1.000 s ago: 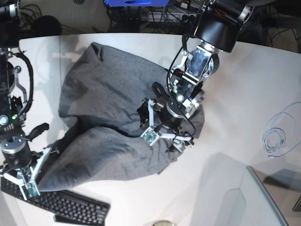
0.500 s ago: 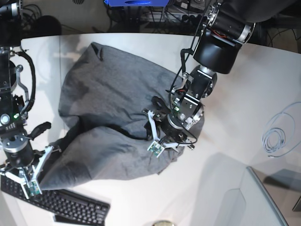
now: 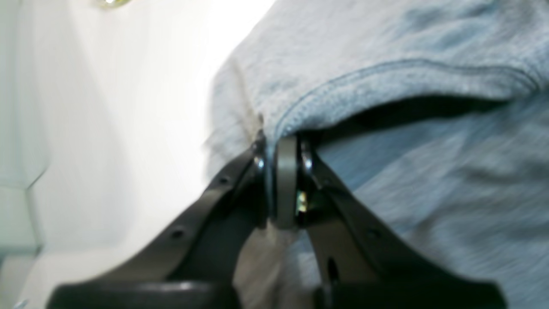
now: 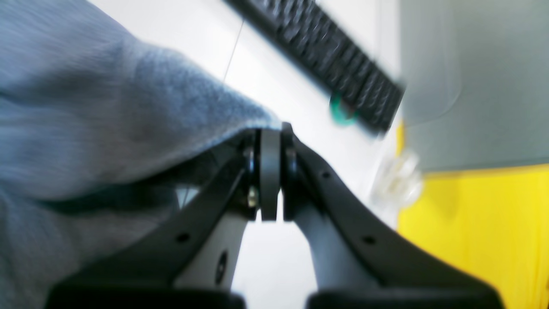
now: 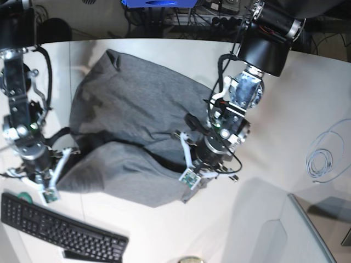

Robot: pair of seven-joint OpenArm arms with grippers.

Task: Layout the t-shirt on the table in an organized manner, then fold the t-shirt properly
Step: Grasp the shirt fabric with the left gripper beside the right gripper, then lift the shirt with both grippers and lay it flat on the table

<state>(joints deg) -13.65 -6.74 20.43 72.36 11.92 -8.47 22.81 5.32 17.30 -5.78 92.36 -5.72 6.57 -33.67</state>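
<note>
Left gripper [image 3: 281, 180] now clamped on a stitched hem of the plain heather-grey knit t-shirt [image 5: 131, 115], having snapped from wide open to closed within the last second. Right gripper [image 4: 270, 171] also pinched on a cloth edge, drawn away from the black keyboard [image 5: 60, 230] along the front edge. Shirt bunched mid-tabletop on the smooth white table [image 5: 285, 98]; both holds set, probably ready for spreading flat.

White table [image 5: 274, 109] with grey t-shirt [image 5: 126, 115], black keyboard [image 5: 60, 227], coiled cable [image 5: 323, 159]
</note>
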